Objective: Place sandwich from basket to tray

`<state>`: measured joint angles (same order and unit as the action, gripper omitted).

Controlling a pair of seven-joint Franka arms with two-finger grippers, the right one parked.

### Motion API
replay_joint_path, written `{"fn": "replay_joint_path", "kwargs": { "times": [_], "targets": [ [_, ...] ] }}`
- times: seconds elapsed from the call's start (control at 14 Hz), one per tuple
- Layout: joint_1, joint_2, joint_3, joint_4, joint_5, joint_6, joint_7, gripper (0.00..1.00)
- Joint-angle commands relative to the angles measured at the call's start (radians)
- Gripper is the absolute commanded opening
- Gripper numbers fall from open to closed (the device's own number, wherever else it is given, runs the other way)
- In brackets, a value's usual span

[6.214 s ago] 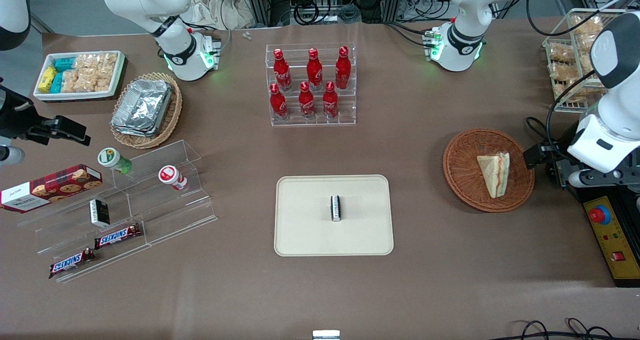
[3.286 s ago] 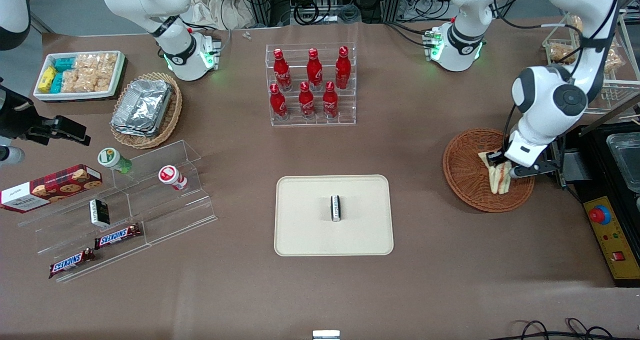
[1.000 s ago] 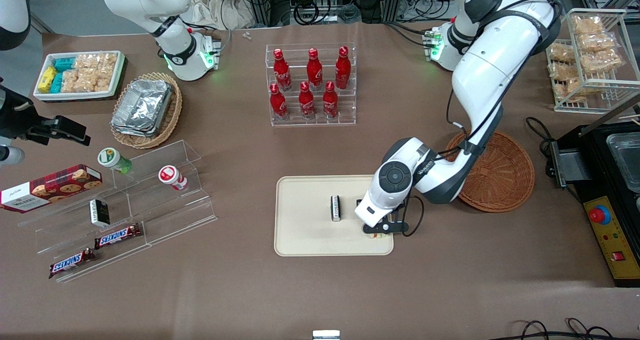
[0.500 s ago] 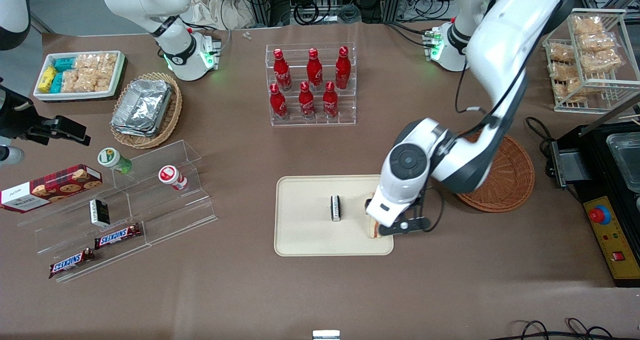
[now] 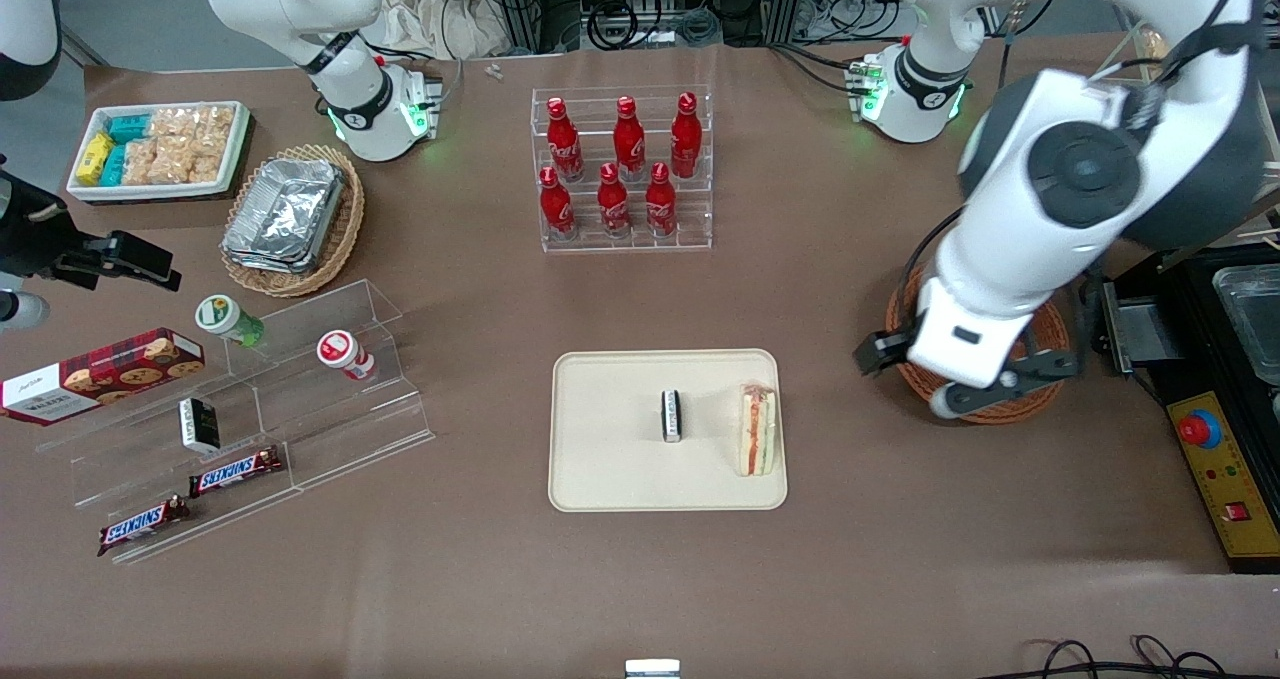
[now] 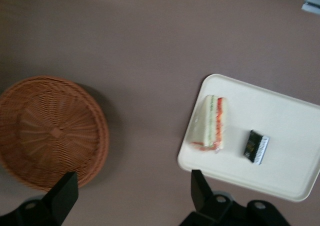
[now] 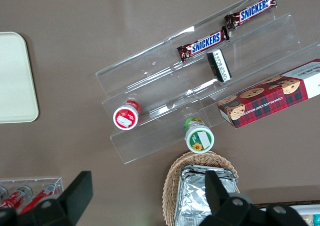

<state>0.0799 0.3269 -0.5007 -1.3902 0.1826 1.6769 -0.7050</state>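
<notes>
The sandwich (image 5: 757, 429) lies on the cream tray (image 5: 620, 464), near the tray edge closest to the working arm, its striped filling edge facing up. It also shows in the left wrist view (image 6: 210, 123) on the tray (image 6: 292, 131). The reddish-brown basket (image 5: 1003, 411) is empty (image 6: 50, 131) and mostly covered by my arm in the front view. My left gripper (image 5: 968, 379) hangs high over the table between basket and tray (image 6: 131, 186). Its fingers (image 6: 62, 196) are wide apart and hold nothing.
A small black packet (image 5: 672, 416) stands mid-tray beside the sandwich. A rack of red bottles (image 5: 622, 169) is farther from the camera. Acrylic steps with snacks (image 5: 260, 409), a tan foil-tray basket (image 5: 295, 219) and a white snack bin (image 5: 160, 149) lie toward the parked arm's end.
The gripper took the sandwich from the basket and carried it to the tray. It has since let go, risen and swung back toward the basket. The sandwich stays on the tray.
</notes>
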Motion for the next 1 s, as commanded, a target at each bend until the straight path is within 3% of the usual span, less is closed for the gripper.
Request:
{"fn": "replay_joint_path", "kwargs": {
  "times": [0.0, 0.07, 0.21, 0.36, 0.57, 0.93],
  "targets": [
    [0.153, -0.096, -0.013, -0.073, -0.058, -0.061, 0.186, 1.0],
    [0.143, -0.129, 0.022, -0.087, -0.083, -0.089, 0.297, 1.0],
    [-0.007, -0.195, 0.275, -0.139, -0.133, -0.091, 0.424, 1.0],
    [-0.083, -0.242, 0.41, -0.194, -0.186, -0.072, 0.53, 1.0],
    [-0.088, -0.331, 0.445, -0.328, -0.174, 0.027, 0.624, 1.0],
    [-0.077, -0.276, 0.445, -0.231, -0.112, -0.032, 0.809, 1.0]
  ]
}}
